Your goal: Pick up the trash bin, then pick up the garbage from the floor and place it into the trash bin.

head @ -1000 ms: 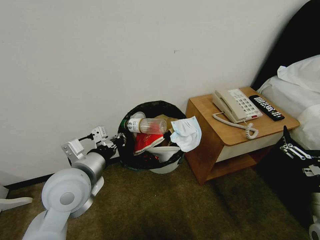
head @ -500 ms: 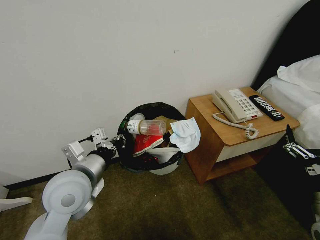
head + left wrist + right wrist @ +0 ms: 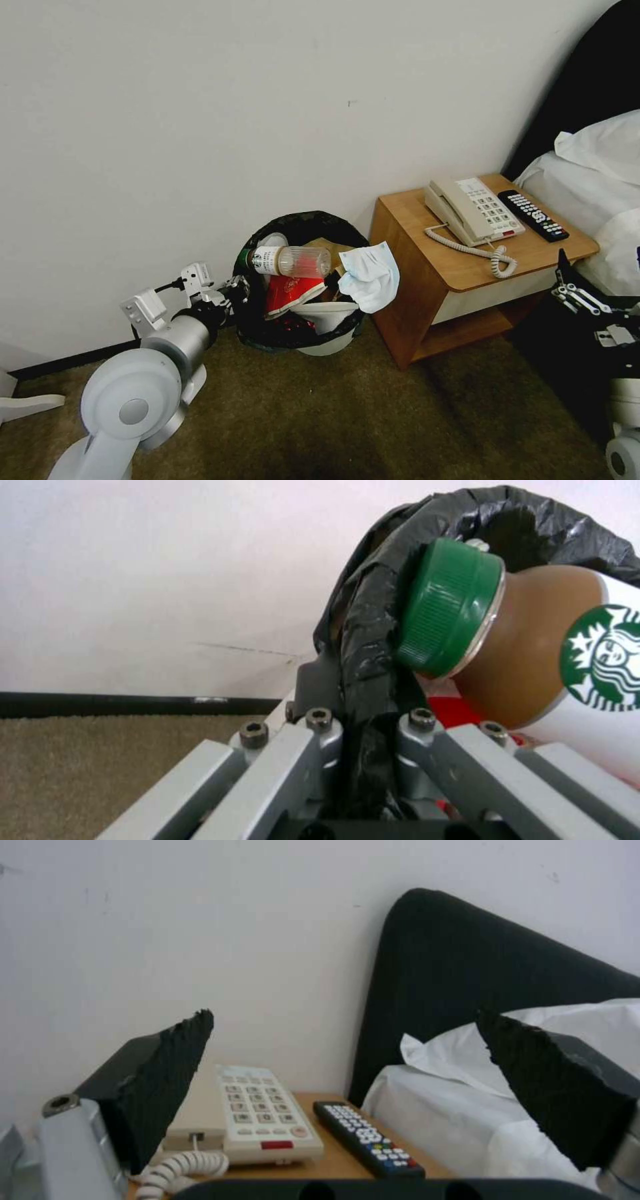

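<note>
Since a second ago the trash bin [image 3: 301, 287] has sunk lower along the wall, beside the nightstand [image 3: 467, 267]. Left gripper [image 3: 363, 730] is clamped tight on the black bag [image 3: 373, 630] at its rim. Right gripper [image 3: 347, 1080] hangs wide apart, holding nothing, near the bed [image 3: 593, 180].

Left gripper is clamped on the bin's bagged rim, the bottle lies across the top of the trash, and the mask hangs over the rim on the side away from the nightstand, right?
Not quite. In the head view the mask hangs over the bin rim on the nightstand side. The rest holds: the left gripper pinches the bagged rim and the bottle lies across the top.
</note>
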